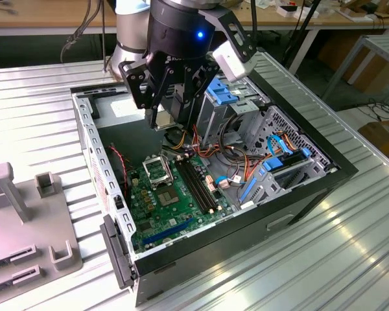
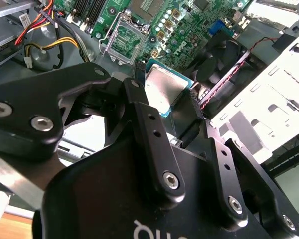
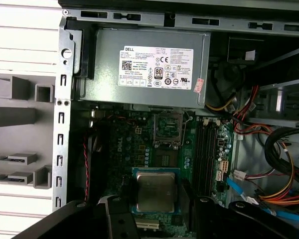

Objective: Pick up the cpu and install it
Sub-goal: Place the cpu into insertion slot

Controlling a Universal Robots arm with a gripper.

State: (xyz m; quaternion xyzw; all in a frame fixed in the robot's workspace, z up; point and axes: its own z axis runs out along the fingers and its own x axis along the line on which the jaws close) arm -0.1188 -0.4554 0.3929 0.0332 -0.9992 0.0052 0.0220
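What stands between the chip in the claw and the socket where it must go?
Nothing visible does. The claw holds the chip over the green board; the socket beyond it has nothing lying on it, and the cables run to one side. Whether its metal frame is lifted, I cannot tell.

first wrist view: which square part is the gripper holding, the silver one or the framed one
The silver-topped cpu, clamped in the gripper; the framed socket sits apart, nearer the power supply.
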